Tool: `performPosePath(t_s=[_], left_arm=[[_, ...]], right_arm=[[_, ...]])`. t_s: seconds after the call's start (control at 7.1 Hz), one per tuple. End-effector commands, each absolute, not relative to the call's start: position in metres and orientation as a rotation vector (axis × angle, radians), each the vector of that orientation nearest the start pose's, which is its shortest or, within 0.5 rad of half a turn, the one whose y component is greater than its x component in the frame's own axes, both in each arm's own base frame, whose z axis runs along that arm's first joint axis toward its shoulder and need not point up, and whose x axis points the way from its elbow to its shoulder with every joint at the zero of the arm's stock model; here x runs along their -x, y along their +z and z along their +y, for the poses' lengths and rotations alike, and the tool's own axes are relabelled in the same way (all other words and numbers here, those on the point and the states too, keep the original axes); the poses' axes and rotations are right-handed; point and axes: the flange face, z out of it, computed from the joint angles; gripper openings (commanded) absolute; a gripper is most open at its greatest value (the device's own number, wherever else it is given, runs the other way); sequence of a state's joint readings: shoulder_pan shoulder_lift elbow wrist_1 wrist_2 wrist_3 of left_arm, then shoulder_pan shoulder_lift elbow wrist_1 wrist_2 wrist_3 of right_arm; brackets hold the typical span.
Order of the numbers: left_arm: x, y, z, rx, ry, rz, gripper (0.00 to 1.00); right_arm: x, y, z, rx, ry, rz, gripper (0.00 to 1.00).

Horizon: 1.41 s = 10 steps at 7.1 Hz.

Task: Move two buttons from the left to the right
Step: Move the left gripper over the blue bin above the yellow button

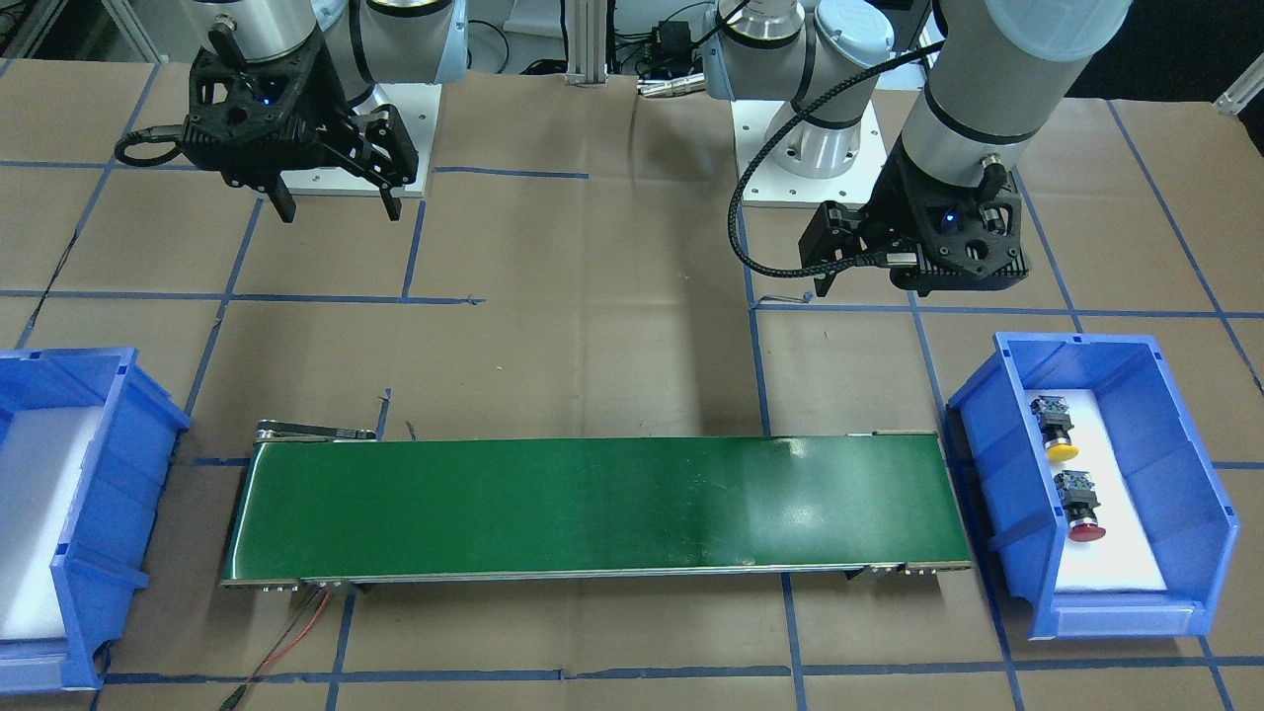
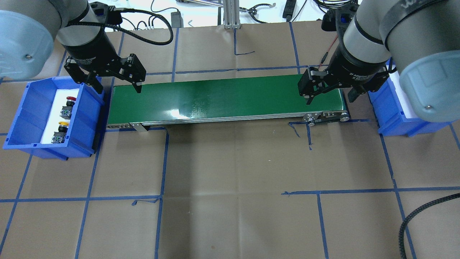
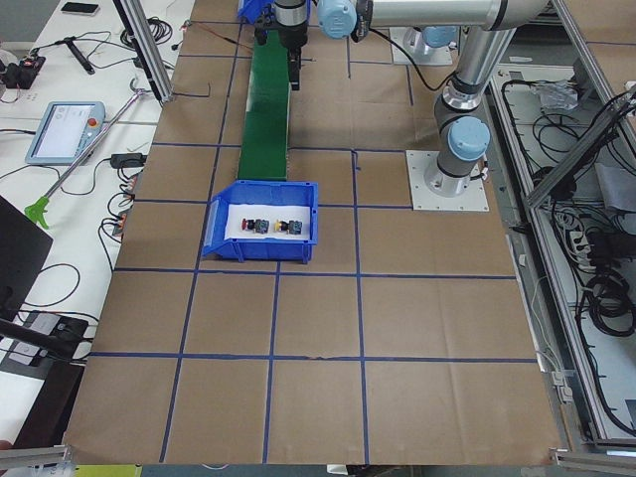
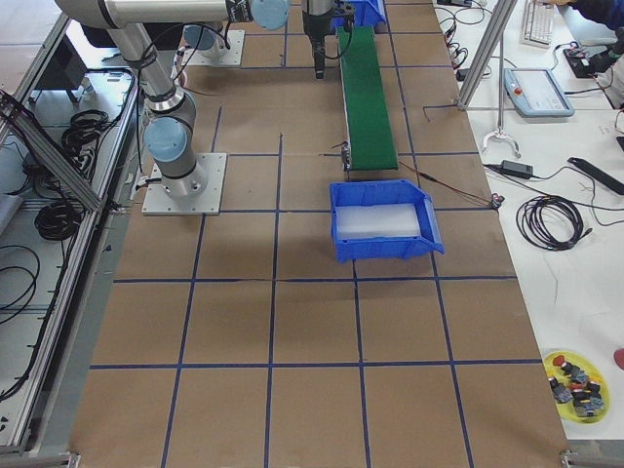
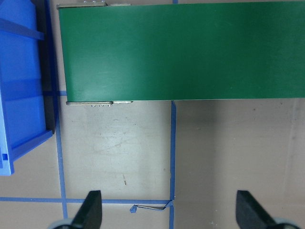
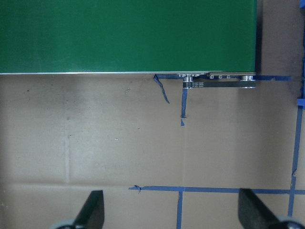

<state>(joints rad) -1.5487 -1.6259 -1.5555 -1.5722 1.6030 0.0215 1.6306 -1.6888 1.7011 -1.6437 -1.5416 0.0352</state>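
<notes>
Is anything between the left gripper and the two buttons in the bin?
Nothing visible covers them. The red button and yellow button lie in the open-topped bin. The left gripper hangs open beside it; only the bin wall lies between them sideways, so coming from above looks free.

legible text: none | white print on left collar [image 2: 87,58], right collar [image 2: 359,75]: blurred

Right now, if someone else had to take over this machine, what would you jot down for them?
The left gripper is open and empty, hovering near the left end of the belt. The right gripper is open and empty near its right end. The yellow button and the red button both lie in the left bin. Done: nothing yet. Left: carry both to the right bin.
</notes>
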Motion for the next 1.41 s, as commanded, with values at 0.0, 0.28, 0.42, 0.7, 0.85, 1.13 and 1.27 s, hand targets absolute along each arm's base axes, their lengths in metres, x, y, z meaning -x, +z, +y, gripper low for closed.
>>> performPosePath(t_s=[0.0,0.28,0.42,0.7,0.85,1.13,1.27], left_arm=[[0.119,0.467,-0.514,-0.001,0.063,3.108,1.00],[0.119,0.467,-0.513,-0.006,0.063,3.108,1.00],[0.119,0.467,-0.514,-0.003,0.063,3.110,1.00],[0.119,0.469,-0.516,-0.006,0.056,3.110,1.00],[0.117,0.473,-0.515,-0.022,0.049,3.110,1.00],[0.094,0.478,-0.522,-0.119,0.028,3.101,1.00],[0.051,0.477,-0.529,-0.103,0.022,3.105,1.00]], right_arm=[[-0.163,0.486,-0.439,0.040,-0.093,3.108,1.00],[-0.163,0.486,-0.439,0.040,-0.093,3.106,1.00],[-0.163,0.486,-0.439,0.040,-0.093,3.106,1.00],[-0.163,0.486,-0.439,0.040,-0.093,3.106,1.00],[-0.163,0.486,-0.439,0.040,-0.093,3.106,1.00],[-0.163,0.487,-0.438,0.040,-0.096,3.108,1.00],[-0.163,0.487,-0.438,0.040,-0.093,3.108,1.00]])
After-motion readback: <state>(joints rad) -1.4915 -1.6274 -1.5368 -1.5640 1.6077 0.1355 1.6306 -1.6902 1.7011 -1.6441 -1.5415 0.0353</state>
